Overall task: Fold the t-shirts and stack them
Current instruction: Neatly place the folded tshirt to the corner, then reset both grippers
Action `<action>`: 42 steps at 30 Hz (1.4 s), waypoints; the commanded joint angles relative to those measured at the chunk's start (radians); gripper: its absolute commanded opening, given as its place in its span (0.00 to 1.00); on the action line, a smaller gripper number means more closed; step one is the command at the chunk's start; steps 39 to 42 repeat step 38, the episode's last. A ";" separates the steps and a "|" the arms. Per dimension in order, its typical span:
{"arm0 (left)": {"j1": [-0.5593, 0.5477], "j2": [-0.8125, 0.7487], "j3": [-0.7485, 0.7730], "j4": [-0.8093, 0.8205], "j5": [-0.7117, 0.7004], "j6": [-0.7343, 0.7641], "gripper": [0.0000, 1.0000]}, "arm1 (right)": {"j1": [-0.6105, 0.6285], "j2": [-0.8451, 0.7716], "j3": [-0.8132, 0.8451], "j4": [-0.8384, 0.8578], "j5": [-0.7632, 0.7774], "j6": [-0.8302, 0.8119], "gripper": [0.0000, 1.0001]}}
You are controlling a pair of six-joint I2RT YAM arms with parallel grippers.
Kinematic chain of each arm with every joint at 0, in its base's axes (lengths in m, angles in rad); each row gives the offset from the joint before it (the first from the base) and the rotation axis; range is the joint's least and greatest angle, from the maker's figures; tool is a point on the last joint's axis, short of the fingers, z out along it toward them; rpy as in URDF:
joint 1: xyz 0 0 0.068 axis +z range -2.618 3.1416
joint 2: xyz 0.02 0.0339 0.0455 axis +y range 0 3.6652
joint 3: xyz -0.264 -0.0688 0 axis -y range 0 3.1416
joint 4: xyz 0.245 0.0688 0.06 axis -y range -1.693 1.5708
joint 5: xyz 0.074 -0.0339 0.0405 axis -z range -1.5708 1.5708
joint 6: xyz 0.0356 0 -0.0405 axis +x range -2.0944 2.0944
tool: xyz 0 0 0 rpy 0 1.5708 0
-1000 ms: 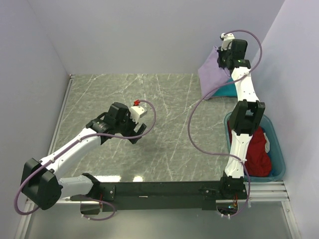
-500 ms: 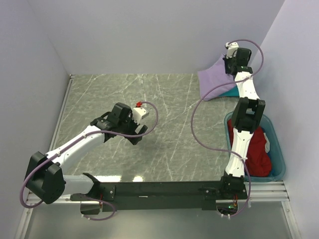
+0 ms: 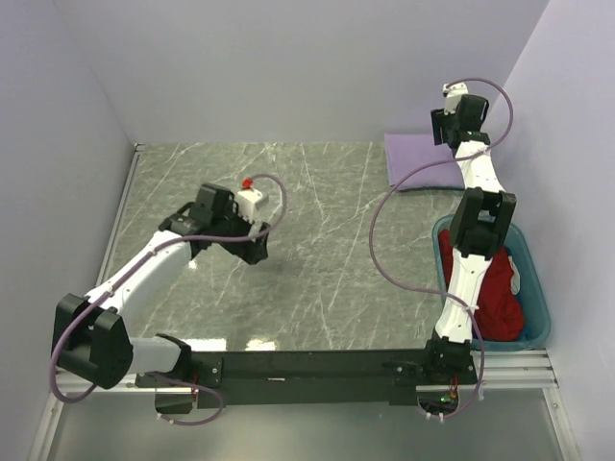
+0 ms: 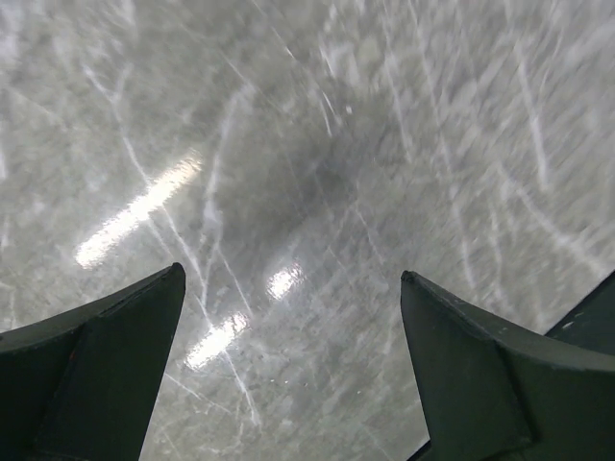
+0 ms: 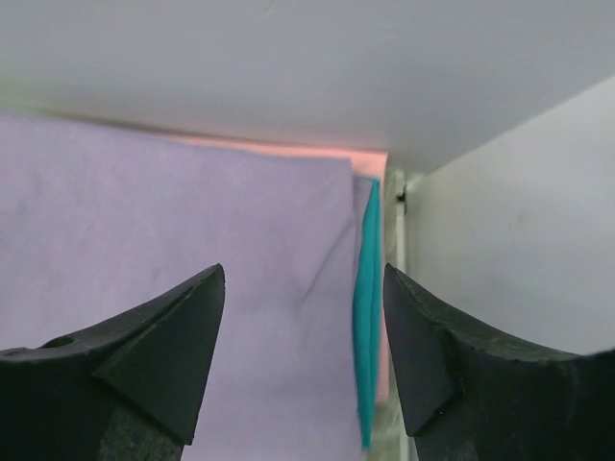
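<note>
A folded lavender t-shirt (image 3: 416,159) lies flat in the table's far right corner. In the right wrist view this lavender t-shirt (image 5: 192,250) covers a teal t-shirt (image 5: 366,317), of which only the right edge shows, with a pink strip (image 5: 288,148) of cloth behind. My right gripper (image 3: 448,133) (image 5: 303,274) hovers open just above that stack with nothing between its fingers. A dark red t-shirt (image 3: 495,288) lies bunched in the bin. My left gripper (image 3: 258,250) (image 4: 291,274) is open over bare table at mid-left, holding nothing.
The translucent teal bin (image 3: 540,309) stands at the right edge beside the right arm. Walls close in the table at the back, left and right; the stack lies against the corner (image 5: 399,192). The marbled grey tabletop (image 3: 327,221) stretches between the arms.
My right gripper opened and let go of the lavender shirt, which dropped from a raised bunch to lie flat on the stack. The left arm swung a little to the left.
</note>
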 commanded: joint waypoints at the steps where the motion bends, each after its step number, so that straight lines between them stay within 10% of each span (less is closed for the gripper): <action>1: 0.106 -0.044 0.068 -0.016 0.167 -0.062 0.99 | 0.031 -0.211 -0.035 -0.058 -0.022 0.039 0.74; 12: 0.340 0.020 0.266 -0.088 0.250 -0.208 0.99 | 0.195 -0.679 -0.272 -0.477 -0.186 0.207 0.89; 26: 0.348 -0.189 -0.019 -0.099 0.130 -0.144 0.99 | 0.367 -1.268 -1.139 -0.379 -0.324 0.368 0.91; 42: 0.345 -0.297 -0.062 -0.073 0.038 -0.162 1.00 | 0.366 -1.451 -1.281 -0.367 -0.319 0.352 0.93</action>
